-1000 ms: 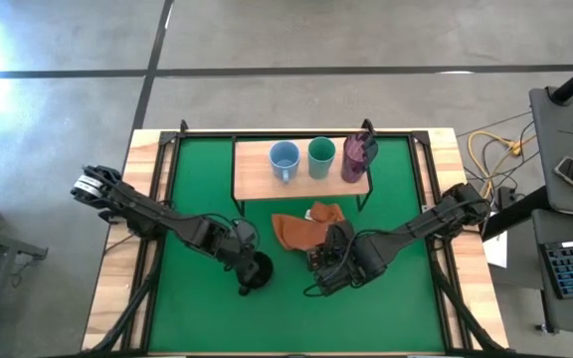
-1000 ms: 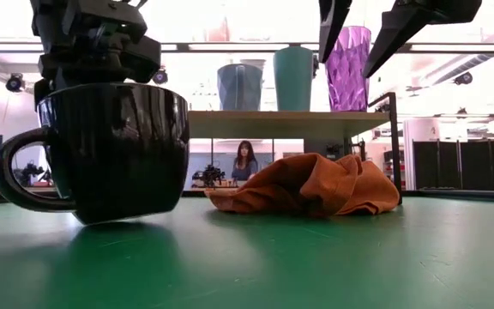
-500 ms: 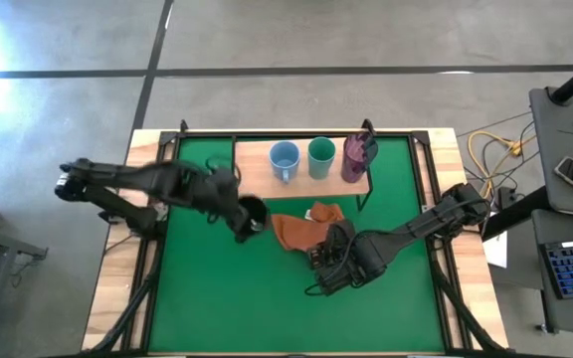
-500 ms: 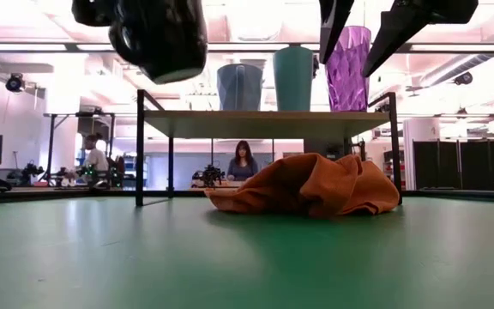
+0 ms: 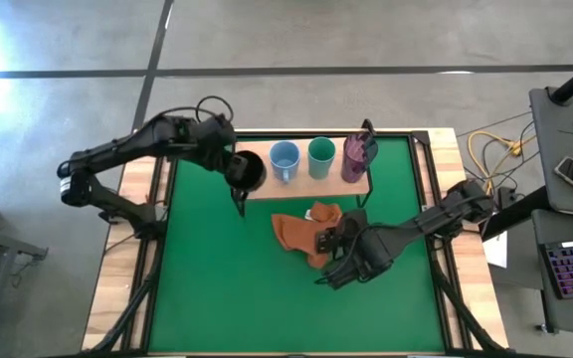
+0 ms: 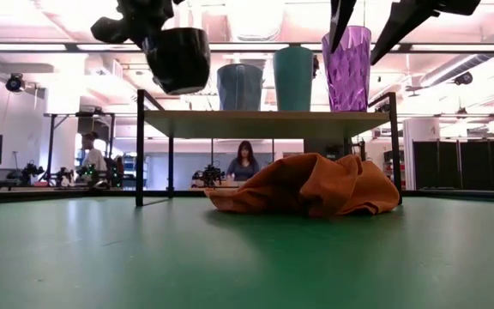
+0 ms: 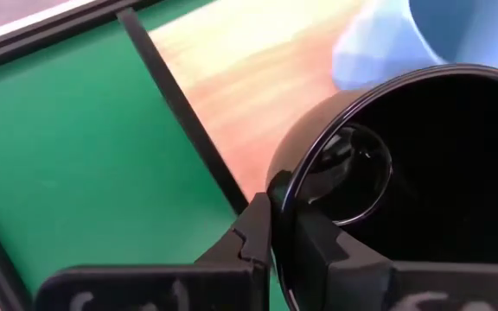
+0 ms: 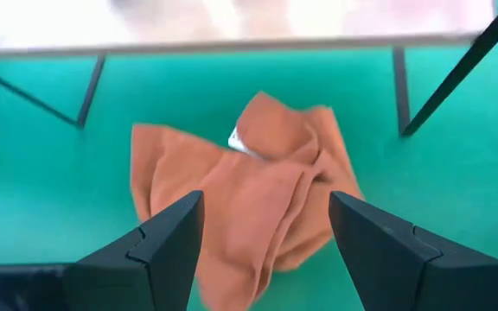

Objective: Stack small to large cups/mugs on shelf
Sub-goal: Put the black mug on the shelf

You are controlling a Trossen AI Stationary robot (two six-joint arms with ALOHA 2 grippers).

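My left gripper (image 5: 235, 169) is shut on the squat black mug (image 5: 248, 171), which it carries in the air at the left end of the light-wood shelf (image 5: 306, 187). In the low view the black mug (image 6: 178, 56) hangs just above plank height. The light blue mug (image 5: 284, 157), the teal-green cup (image 5: 320, 154) and the dark purple cup (image 5: 358, 154) stand upright in a row on the plank. My right gripper (image 8: 266, 250) is open and hovers above the orange cloth (image 8: 249, 199), touching nothing. My left gripper pinches the black mug's rim (image 7: 277, 194) with one finger inside the mug and one outside its wall. It comes from the table's left side. The mug is lifted clear, slightly tilted, with its mouth facing up, beside the light blue mug (image 7: 405, 39).
The orange cloth (image 5: 301, 231) lies crumpled on the green mat (image 5: 207, 278) in front of the shelf's right half. The shelf's thin black legs (image 6: 139, 146) stand on the mat. Bare plank shows left of the light blue mug (image 6: 240, 86). People show in the room beyond the table.
My left gripper has lifted the black mug off the mat near the table's middle and carried it up and toward the far edge, to the shelf's left end. The mug has gone from standing on the mat to hanging just above plank height.
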